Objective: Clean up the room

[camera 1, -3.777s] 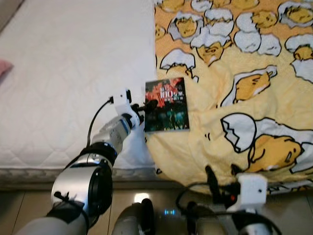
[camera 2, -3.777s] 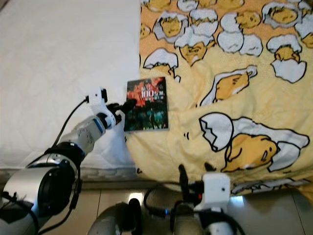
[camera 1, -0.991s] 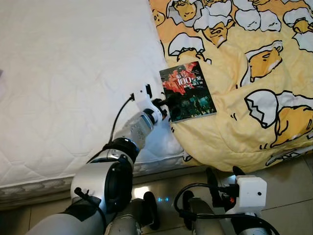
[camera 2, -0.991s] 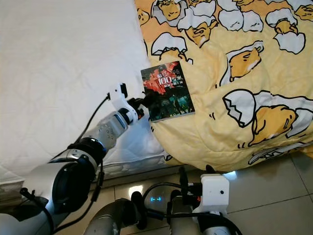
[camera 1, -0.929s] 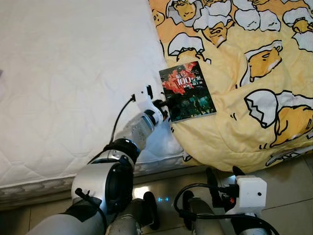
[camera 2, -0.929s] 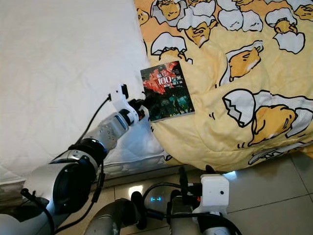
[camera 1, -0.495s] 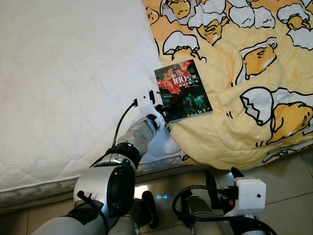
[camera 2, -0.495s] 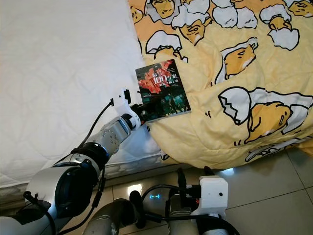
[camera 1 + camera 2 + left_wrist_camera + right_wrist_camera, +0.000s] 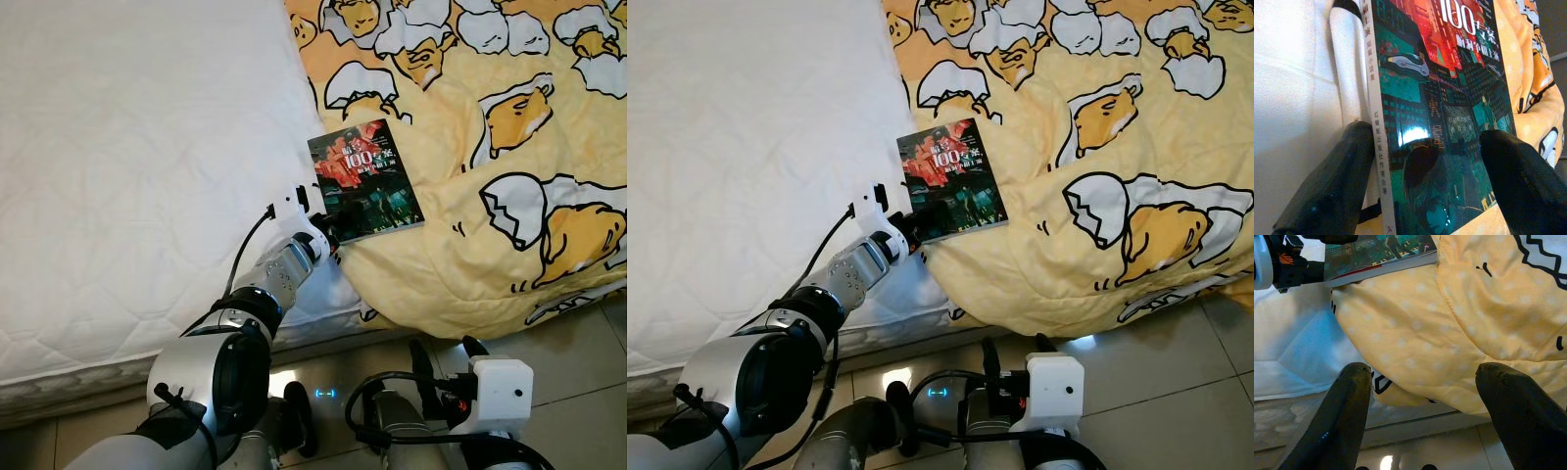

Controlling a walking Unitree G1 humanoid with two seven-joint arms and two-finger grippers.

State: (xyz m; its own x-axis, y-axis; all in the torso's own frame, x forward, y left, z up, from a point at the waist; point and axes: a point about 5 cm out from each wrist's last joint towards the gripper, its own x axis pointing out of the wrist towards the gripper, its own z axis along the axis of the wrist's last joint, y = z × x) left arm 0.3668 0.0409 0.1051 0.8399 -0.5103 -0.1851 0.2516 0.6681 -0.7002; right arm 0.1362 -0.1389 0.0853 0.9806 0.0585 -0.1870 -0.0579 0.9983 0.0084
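One book (image 9: 363, 182) lies at the centre of the frame, on the yellow egg-print quilt (image 9: 509, 176) where it meets the white mattress (image 9: 137, 166). The left gripper (image 9: 331, 228) is holding still; its fingers (image 9: 1332, 191) now stand spread apart at the book's near corner, one past the spine, one over the cover (not yet clenched). A grasp looks imminent. The right gripper (image 9: 1425, 411) hangs low, fingers released, grasping nothing.
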